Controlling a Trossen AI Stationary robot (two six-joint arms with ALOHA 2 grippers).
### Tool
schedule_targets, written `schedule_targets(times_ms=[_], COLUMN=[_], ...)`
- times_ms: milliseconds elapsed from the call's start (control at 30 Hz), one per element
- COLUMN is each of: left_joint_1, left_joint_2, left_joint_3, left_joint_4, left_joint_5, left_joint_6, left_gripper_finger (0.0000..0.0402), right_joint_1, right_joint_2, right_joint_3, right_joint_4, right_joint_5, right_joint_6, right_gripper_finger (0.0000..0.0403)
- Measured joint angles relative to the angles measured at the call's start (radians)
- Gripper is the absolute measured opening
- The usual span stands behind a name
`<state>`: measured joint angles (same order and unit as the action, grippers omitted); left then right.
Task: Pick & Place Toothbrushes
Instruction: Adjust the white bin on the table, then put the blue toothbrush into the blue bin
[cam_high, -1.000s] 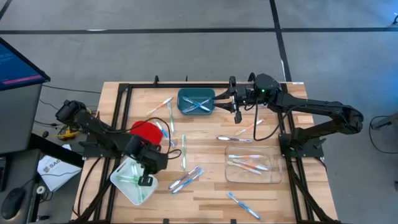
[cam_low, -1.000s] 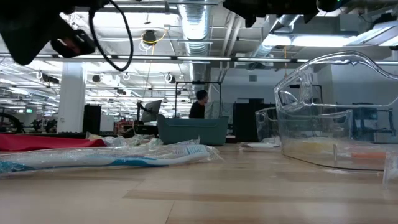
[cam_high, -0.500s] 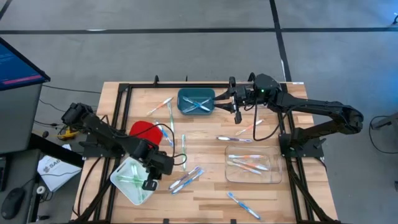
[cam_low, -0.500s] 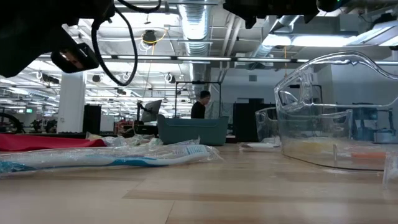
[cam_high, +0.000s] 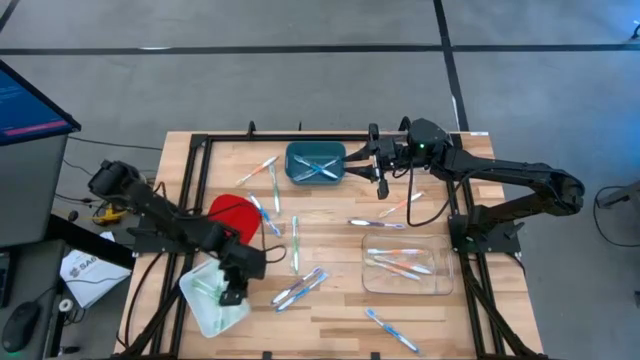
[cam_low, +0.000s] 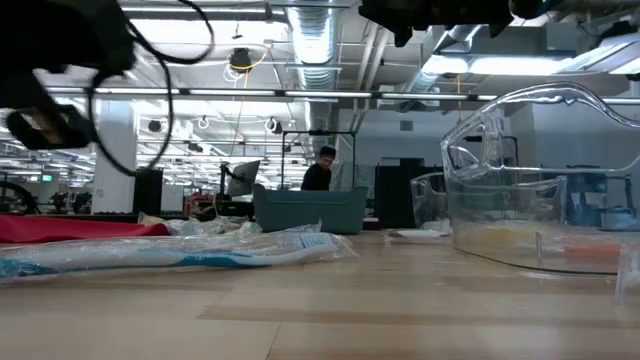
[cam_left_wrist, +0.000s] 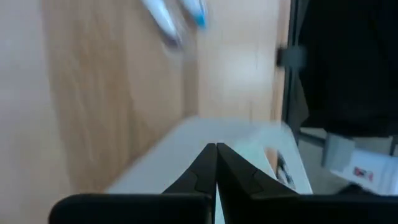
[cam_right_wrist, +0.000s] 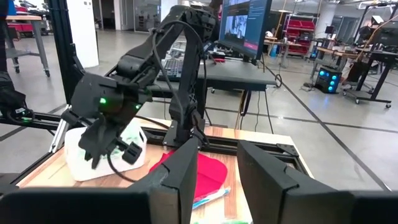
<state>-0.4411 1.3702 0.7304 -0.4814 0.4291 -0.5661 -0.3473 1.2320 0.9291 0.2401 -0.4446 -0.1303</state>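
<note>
Several toothbrushes lie loose on the wooden table, among them a green one (cam_high: 295, 240), a blue pair (cam_high: 300, 288) and one near the front edge (cam_high: 390, 328). More lie in the teal bin (cam_high: 316, 163), in the clear container (cam_high: 400, 262) and in the white tray (cam_high: 210, 300), where the brushes are green. My left gripper (cam_high: 233, 294) is shut, its tips down at the tray's right part. My right gripper (cam_high: 358, 157) hangs level and open beside the teal bin's right rim, nothing between its fingers (cam_right_wrist: 180, 174). My left gripper meets the white tray's right part (cam_left_wrist: 249, 140) with its shut fingertips (cam_left_wrist: 216, 149), slanting down from the table's left. The tips hide the exact place of contact. The tray rests on the table.
A red flat dish (cam_high: 232, 210) sits just beyond the white tray. A black frame (cam_high: 195, 160) runs along the table's left, far and right sides. The blue pair of toothbrushes lies between the two near containers. A person (cam_low: 320, 168) stands in the room beyond.
My left gripper has sunk toward the white tray, tipped further downward and rolled, staying shut. The tray has shifted a little toward the table's near edge. My right arm has kept still.
</note>
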Motion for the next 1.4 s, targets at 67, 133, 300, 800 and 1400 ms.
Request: schedule_targets(times_ms=[67,133,300,800,1400], left_joint_1=[-0.027,-0.05,-0.073,0.027,0.169], left_joint_2=[-0.024,-0.042,-0.078,-0.341,-0.182], left_joint_3=[-0.012,-0.028,-0.03,0.008,-0.096], left_joint_4=[-0.017,-0.024,-0.021,0.243,0.913], left_joint_5=[0.003,0.002,-0.069,-0.492,-0.58], left_joint_6=[-0.044,-0.074,-0.095,0.41,0.796], left_gripper_finger=[0.0001,0.0001,0.0,0.0001,0.0001], right_joint_1=[0.0,0.0,0.0,0.004,-0.04], right_joint_2=[0.0,0.0,0.0,-0.092,-0.15], right_joint_3=[0.0,0.0,0.0,0.0,-0.187], right_joint_4=[0.0,0.0,0.0,-0.037,0.392], right_joint_5=[0.0,0.0,0.0,-0.212,-0.296], right_joint_6=[0.0,0.0,0.0,0.001,0.262], right_gripper_finger=[0.0108,0.0108,0.0108,0.0108,0.0108])
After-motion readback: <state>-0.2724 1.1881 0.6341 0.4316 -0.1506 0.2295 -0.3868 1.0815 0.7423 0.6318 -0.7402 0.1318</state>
